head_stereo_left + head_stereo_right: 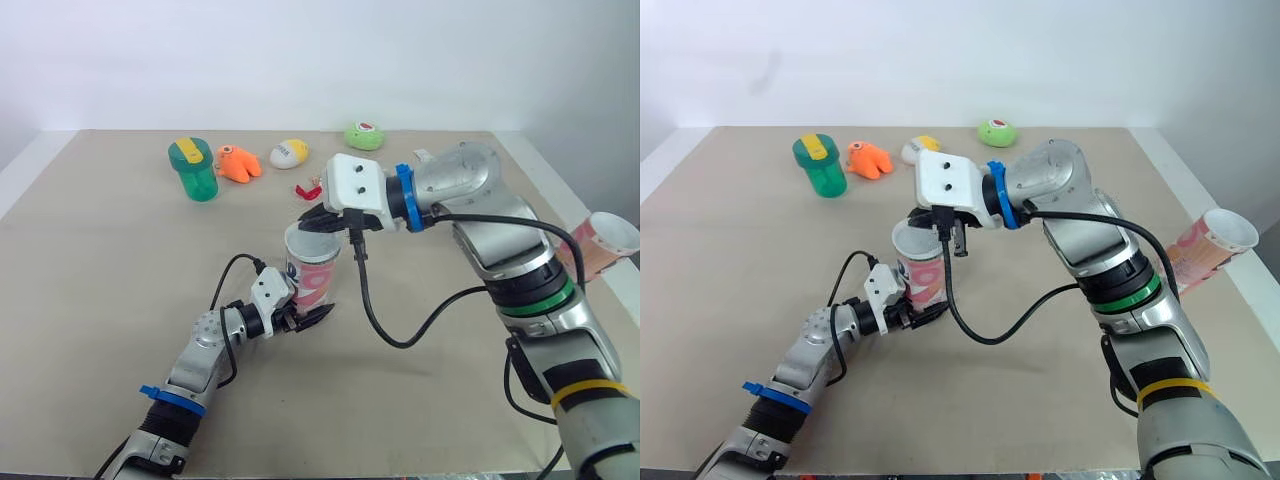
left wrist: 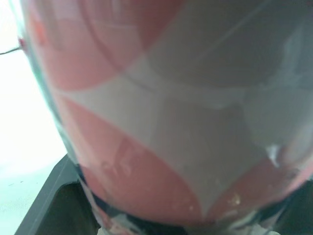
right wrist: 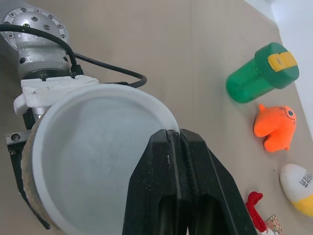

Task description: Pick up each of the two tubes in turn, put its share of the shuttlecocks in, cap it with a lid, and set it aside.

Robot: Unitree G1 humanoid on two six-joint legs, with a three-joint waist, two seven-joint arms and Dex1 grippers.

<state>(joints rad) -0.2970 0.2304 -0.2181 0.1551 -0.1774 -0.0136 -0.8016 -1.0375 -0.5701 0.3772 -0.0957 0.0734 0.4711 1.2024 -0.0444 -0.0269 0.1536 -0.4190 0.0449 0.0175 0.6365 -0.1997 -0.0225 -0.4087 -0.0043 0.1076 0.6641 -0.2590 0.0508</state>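
A pink and white tube (image 1: pixel 313 272) stands upright in the middle of the table, its lidded mouth facing up. My left gripper (image 1: pixel 306 316) is shut on its lower part, and the tube's wall (image 2: pixel 161 122) sits right against that wrist camera. My right gripper (image 1: pixel 322 222) hovers at the far rim of the tube's mouth. Its fingers (image 3: pixel 176 161) are pressed together with nothing visible between them. A white lid hides the tube's inside (image 3: pixel 98 161). A second pink and white tube (image 1: pixel 605 245) lies tilted at the table's right edge.
At the back of the table (image 1: pixel 110 300) are a green bottle with a yellow lid (image 1: pixel 194 169), an orange toy (image 1: pixel 239 163), a white and yellow egg shape (image 1: pixel 289 153), a green round toy (image 1: pixel 365 135) and a small red piece (image 1: pixel 308 189).
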